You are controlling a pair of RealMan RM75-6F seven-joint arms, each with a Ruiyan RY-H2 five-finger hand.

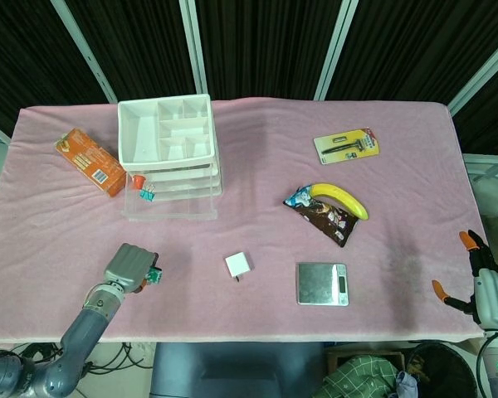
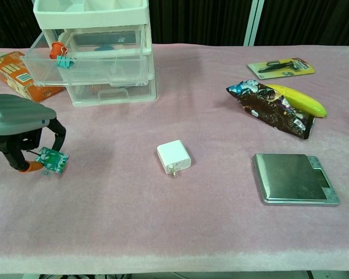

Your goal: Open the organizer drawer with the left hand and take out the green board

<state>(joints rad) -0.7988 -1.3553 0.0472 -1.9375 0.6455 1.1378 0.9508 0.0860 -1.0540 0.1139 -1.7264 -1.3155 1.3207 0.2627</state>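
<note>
My left hand [image 1: 129,267] [image 2: 18,125] hovers low over the pink cloth near the table's front left, holding the small green board [image 2: 52,160] [image 1: 153,276] between its fingertips. The board hangs just above or on the cloth; I cannot tell which. Behind it stands the white organizer [image 1: 168,145] [image 2: 95,49], its clear top drawer [image 2: 46,67] [image 1: 168,205] pulled out toward me with an orange and a teal clip [image 2: 60,53] at the front corner. My right hand [image 1: 481,282] hangs off the table's right edge, fingers apart, holding nothing.
An orange box [image 1: 91,161] lies left of the organizer. A white charger [image 1: 238,265] [image 2: 174,157] sits mid-table, a steel scale [image 1: 322,283] [image 2: 293,178] to its right. A banana [image 1: 339,199] on a snack bag [image 2: 269,112] and a carded razor [image 1: 346,145] lie further back right.
</note>
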